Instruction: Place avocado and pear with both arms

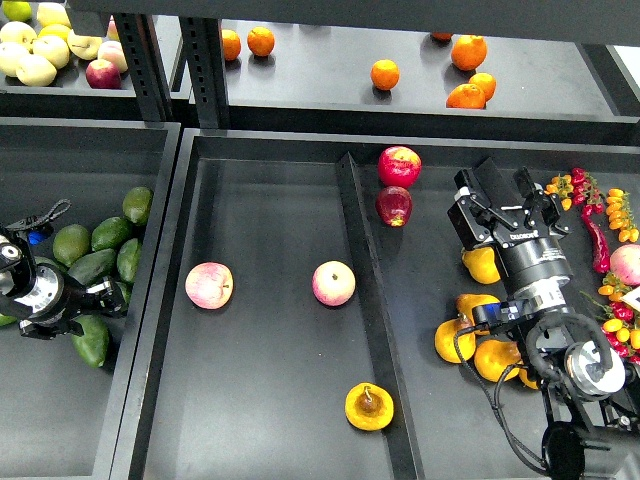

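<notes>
reaching into the pile of avocados (100, 265) at the left edge of the frame, the left hand (112, 297) sits low and dark among the fruit; i cannot tell whether its fingers are apart or clamped on one. no avocado is lifted clear, so that half of the task looks barely begun. in the middle tray (190, 300) lie two pink apples (209, 285) and, toward the lower centre, one pear (369, 406) on its side with the dimpled end up, which may be already placed. right of the divider (370, 300), the right hand (510, 200) hovers with fingers apart and nothing between them, above more yellow pears (481, 265) at the right. two red apples (398, 166) lie near it. dark shelving across the top of the frame carries oranges (385, 74) and pale apples (35, 50).
</notes>
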You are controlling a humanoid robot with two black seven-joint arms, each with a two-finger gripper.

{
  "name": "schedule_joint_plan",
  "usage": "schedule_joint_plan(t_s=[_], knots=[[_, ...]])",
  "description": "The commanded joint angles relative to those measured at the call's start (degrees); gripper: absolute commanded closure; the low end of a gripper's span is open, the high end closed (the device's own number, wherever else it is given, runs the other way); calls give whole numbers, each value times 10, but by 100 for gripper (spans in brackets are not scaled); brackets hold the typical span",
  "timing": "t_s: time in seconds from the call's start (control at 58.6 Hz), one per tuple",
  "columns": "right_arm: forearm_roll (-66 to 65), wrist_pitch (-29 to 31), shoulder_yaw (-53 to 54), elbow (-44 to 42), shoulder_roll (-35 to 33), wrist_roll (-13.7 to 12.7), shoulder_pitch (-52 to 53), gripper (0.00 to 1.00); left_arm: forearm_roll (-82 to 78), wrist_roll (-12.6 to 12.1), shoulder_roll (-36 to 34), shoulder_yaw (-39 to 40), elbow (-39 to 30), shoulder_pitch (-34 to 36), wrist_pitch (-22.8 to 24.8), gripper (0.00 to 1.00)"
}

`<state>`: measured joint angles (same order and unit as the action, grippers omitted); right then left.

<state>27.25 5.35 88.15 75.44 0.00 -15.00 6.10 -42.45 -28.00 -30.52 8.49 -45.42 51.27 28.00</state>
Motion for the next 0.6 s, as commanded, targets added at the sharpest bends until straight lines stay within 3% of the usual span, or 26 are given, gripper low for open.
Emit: schedule_joint_plan(t_s=[0.0,0.137,0.324,0.581], knots=[[-1,5,-2,0,0,-6,-7,0,7,0,0,49,2,0,0,12],[-1,5,-11,0,0,-14,-14,0,39,0,5,141,2,-3,0,5],[-1,9,-26,-1,0,-30,-16,0,175,0,10,237,-23,-29,0,5],[-4,36,-38,-7,0,-50,-14,0,276,0,64,441,-79,-169,0,4]])
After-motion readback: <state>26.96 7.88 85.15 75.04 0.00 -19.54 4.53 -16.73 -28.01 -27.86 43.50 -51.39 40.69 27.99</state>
